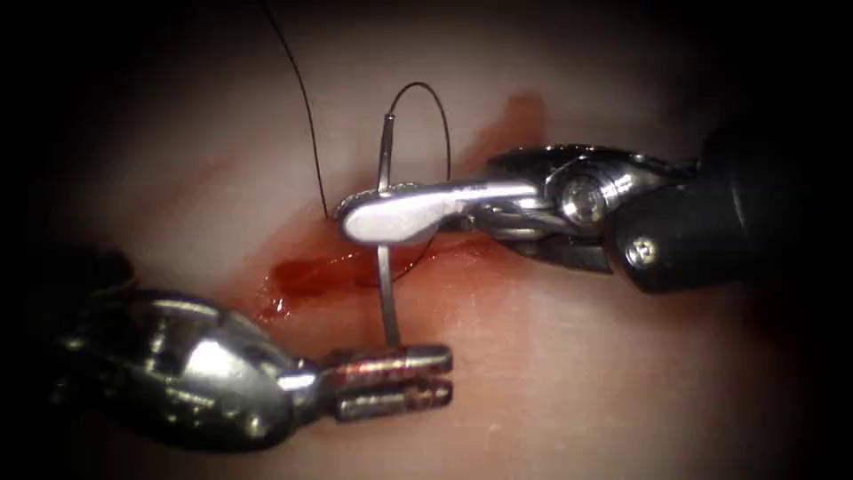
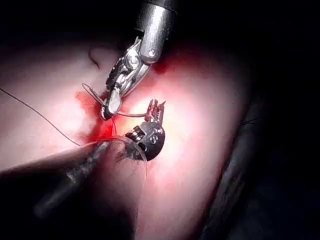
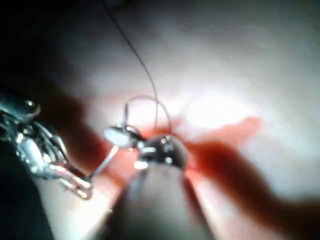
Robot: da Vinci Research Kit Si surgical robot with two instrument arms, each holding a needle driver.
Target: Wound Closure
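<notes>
Thin curved steel needle (image 1: 386,267) stands clear of pale tissue (image 1: 577,356), over red cut (image 1: 311,271). Right pincer (image 1: 378,218) clamped mid-curve; left pincer (image 1: 418,373) clamped on lower end. Black thread (image 1: 306,107) trails. Needle looks stiff, slippery, light: flat mid-body seems best hold.

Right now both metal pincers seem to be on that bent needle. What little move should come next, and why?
Probably the left tool should ease its jaws open. The right tool is already shut on the needle around mid-curve, the left grips its lower end, and the needle sits above the cut, out of the tissue, thread trailing.
</notes>
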